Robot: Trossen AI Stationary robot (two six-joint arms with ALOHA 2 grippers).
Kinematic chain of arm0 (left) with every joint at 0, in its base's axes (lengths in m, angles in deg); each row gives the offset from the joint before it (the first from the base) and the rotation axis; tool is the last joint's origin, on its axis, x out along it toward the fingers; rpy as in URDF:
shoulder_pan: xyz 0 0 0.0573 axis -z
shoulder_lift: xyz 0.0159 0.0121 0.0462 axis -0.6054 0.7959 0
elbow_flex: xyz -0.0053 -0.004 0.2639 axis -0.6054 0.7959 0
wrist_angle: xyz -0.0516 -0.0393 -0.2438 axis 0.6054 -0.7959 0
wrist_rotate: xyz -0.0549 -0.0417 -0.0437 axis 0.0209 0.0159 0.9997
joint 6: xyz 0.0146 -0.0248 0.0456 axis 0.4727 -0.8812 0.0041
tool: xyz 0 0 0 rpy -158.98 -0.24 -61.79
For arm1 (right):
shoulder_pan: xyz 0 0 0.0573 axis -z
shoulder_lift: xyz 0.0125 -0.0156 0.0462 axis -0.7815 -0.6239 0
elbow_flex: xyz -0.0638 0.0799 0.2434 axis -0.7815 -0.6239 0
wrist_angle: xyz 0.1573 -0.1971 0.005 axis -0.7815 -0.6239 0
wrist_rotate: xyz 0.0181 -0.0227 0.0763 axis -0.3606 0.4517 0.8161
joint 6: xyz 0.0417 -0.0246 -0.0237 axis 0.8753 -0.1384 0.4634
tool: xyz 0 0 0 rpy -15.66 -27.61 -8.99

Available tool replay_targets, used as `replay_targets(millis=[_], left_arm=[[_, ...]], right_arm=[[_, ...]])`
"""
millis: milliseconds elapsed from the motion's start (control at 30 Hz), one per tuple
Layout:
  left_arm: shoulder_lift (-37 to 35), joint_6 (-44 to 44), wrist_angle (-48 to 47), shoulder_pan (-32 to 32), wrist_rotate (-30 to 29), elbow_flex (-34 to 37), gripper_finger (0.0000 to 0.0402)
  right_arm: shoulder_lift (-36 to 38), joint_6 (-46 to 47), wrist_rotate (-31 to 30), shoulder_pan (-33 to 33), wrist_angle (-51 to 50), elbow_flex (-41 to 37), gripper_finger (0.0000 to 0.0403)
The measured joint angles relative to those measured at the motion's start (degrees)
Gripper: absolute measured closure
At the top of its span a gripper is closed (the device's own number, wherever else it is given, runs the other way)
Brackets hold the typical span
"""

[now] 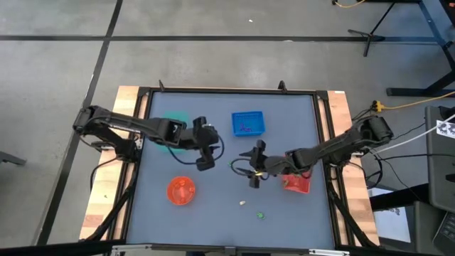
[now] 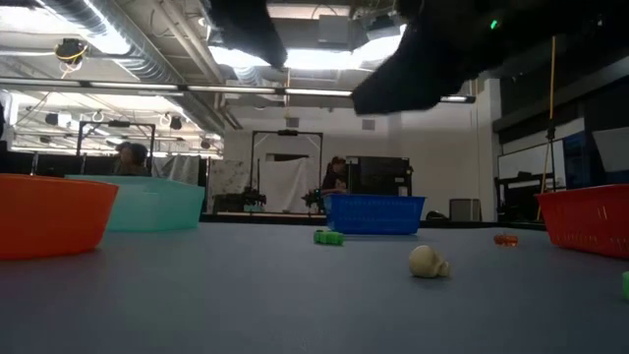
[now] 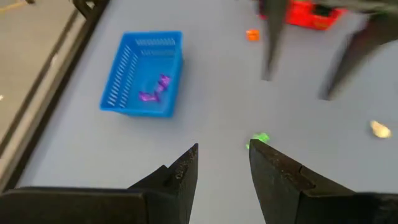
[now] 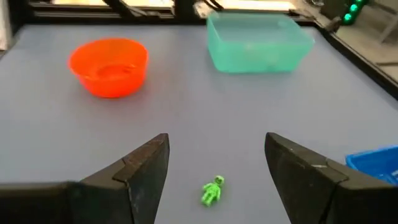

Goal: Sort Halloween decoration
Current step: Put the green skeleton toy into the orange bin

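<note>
Spread wide and empty, my right end effector (image 4: 214, 163) hovers over a green trinket (image 4: 212, 190) at the worktop's (image 1: 213, 213) centre. My left end effector (image 3: 222, 163), parted and empty, moves just left of centre. I judge the pick comes next: descend, close.

Overhead, level, perhaps two wrist cameras; all share blue tray (image 1: 247, 123).
</note>
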Motion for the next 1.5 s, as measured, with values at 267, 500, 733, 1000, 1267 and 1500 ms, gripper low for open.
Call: replay_targets(millis=[267, 500, 733, 1000, 1267, 1500], left_arm=[[0.12, -6.21, -2.89, 6.01, -0.09, 0.01, 0.0273], [0.13, -9.13, -2.66, 9.71, -4.87, 0.0, 0.0273], [0.15, -9.27, -2.62, 10.86, -6.3, 0.01, 0.0273], [0.17, -9.22, -2.56, 10.96, -6.83, 0.01, 0.0273], [0.17, -9.2, -2.18, 10.96, -6.85, -0.02, 0.0273], [0.17, -9.18, -2.16, 10.96, -6.89, -0.01, 0.0273]], right_arm=[[-6.5, 0.04, 2.32, 3.8, 3.75, 0.13, 0.0139], [-11.85, 0.03, 3.57, 5.48, 8.34, 0.11, 0.0139], [-15.66, 0.57, 4.46, 5.52, 10.58, 0.16, 0.0139], [-20.56, 0.7, 5.06, 5.52, 13.47, 0.51, 0.0139], [-24.23, 0.7, 5.01, 5.52, 16.49, 0.51, 0.0139], [-24.97, 0.7, 4.9, 5.54, 16.53, 0.48, 0.0139]])
